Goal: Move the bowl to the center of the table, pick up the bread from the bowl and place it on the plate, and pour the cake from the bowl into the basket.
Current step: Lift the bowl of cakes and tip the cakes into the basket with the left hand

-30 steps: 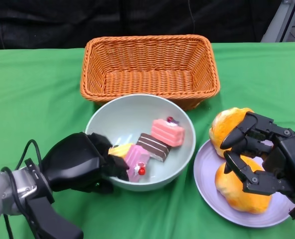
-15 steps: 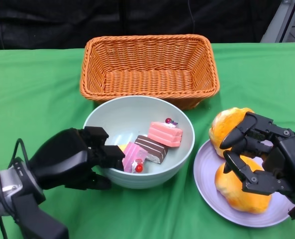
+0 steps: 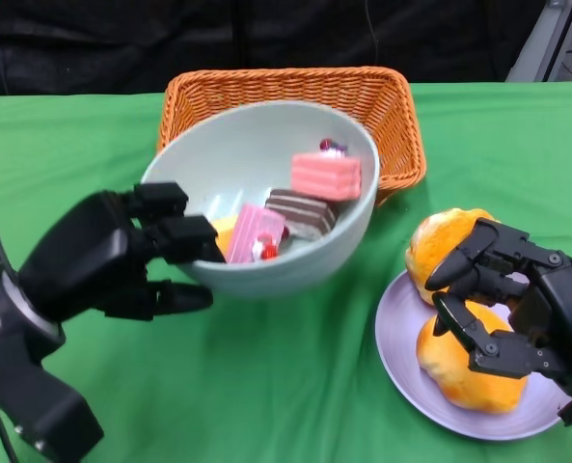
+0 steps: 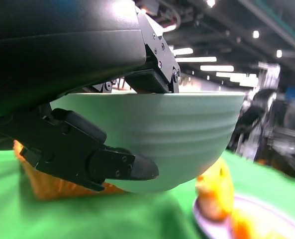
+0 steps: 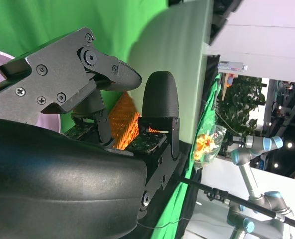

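My left hand [image 3: 112, 256] grips the near-left rim of the pale green bowl [image 3: 242, 159] and holds it raised off the table, in front of the orange wicker basket [image 3: 387, 106]. Inside the bowl lie several cake pieces: a pink one [image 3: 326, 176], a chocolate one [image 3: 302, 212] and a pink-and-yellow one [image 3: 252, 234]. From the left wrist view the bowl [image 4: 177, 137] hangs above the green cloth with fingers [image 4: 82, 154] under it. Two orange breads [image 3: 459, 362] sit on the lilac plate [image 3: 401, 347] at the right. My right hand [image 3: 517, 304] hovers over the breads with its fingers curled.
A green cloth [image 3: 286, 386] covers the table. The basket stands at the back middle, partly hidden by the lifted bowl. The plate sits at the near right. A black backdrop runs behind the table.
My left hand has lifted the bowl off the table. The cakes shifted inside it. The right hand and breads stayed put.
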Action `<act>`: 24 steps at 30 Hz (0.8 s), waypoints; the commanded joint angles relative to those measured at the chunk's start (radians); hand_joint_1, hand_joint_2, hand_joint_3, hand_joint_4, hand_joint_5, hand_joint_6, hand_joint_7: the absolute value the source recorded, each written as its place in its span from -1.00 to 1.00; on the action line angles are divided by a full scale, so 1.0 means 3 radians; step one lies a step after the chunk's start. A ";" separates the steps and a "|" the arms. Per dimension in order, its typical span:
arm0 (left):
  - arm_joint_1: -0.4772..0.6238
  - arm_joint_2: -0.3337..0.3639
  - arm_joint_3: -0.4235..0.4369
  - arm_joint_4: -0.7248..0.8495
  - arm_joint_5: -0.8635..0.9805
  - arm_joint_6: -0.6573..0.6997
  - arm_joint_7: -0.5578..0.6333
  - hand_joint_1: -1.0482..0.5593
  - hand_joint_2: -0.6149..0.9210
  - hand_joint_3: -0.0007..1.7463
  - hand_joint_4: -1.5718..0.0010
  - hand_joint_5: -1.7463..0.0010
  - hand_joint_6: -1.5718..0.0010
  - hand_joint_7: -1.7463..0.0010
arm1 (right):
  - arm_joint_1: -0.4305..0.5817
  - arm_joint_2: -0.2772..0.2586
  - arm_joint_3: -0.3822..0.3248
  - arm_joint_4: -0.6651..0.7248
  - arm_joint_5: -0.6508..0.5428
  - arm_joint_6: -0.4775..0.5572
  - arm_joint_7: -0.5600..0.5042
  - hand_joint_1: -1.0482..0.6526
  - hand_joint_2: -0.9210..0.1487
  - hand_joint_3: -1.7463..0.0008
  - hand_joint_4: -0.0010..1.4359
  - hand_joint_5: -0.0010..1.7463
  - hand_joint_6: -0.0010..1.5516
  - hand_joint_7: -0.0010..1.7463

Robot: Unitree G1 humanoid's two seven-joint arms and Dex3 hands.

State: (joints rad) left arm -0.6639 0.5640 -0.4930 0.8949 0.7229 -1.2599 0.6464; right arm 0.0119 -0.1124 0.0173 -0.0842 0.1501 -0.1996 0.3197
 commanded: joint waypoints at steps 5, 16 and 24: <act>-0.0080 -0.0201 0.0237 -0.0119 -0.1540 -0.0005 -0.1262 0.18 0.65 0.13 0.12 -0.99 0.01 -0.38 | 0.0092 -0.0058 0.0068 -0.0076 0.0014 -0.0018 0.0114 -0.04 -0.26 -0.09 0.02 0.89 -0.17 0.62; -0.0410 -0.0837 0.0686 -0.0366 -0.2800 0.0898 -0.2938 0.17 0.69 0.07 0.03 -1.00 0.10 -0.67 | 0.0130 -0.0080 0.0130 -0.0102 -0.0031 0.0028 0.0168 0.00 -0.28 -0.10 0.01 0.90 -0.19 0.66; -0.0928 -0.1368 0.1170 0.0250 -0.3081 0.1510 -0.3726 0.11 0.67 0.09 0.00 -1.00 0.07 -0.60 | 0.0166 -0.0083 0.0190 -0.0101 0.0030 0.0060 0.0247 0.06 -0.27 -0.13 -0.01 0.94 -0.20 0.71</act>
State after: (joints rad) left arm -0.8899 0.1661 -0.1769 0.9396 -0.1737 -0.8324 -0.4557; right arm 0.0495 -0.1243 0.0742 -0.0999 0.1517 -0.1931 0.3879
